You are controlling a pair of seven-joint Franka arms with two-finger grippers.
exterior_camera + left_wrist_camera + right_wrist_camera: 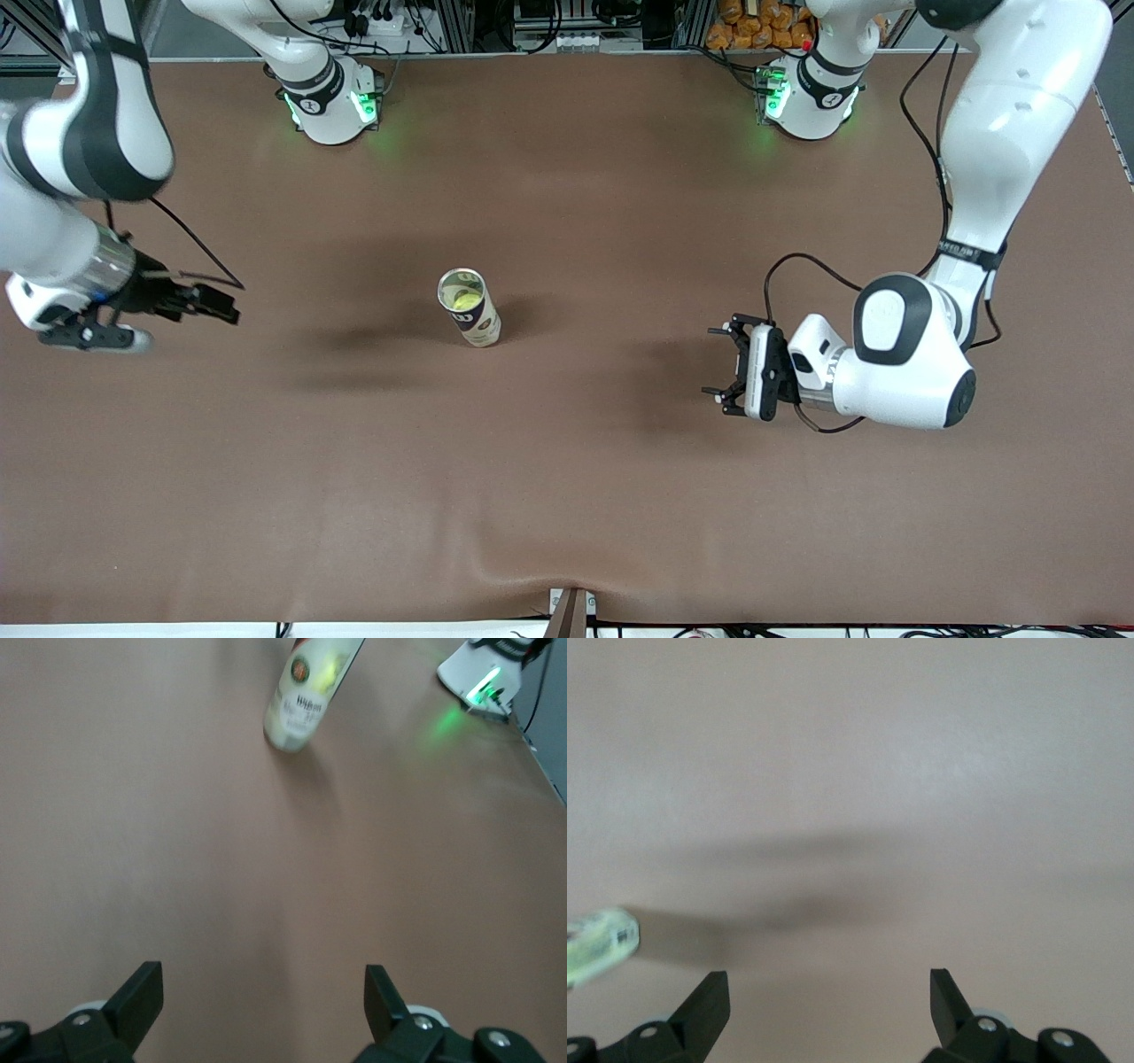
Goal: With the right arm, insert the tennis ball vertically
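Observation:
A clear tennis-ball tube [469,308] [306,687] [598,943] with a dark label stands upright at the middle of the table. Through its open top a yellow-green tennis ball [462,299] shows inside. My right gripper [226,306] [830,983] hovers over bare cloth toward the right arm's end of the table, well apart from the tube; it is open and holds nothing. My left gripper [719,363] [263,979] moves open and empty over the cloth toward the left arm's end, pointing at the tube.
A brown cloth [567,496] covers the whole table. The two arm bases [328,106] [811,97] with green lights stand along the edge farthest from the front camera. A small bracket [571,611] sits at the nearest edge.

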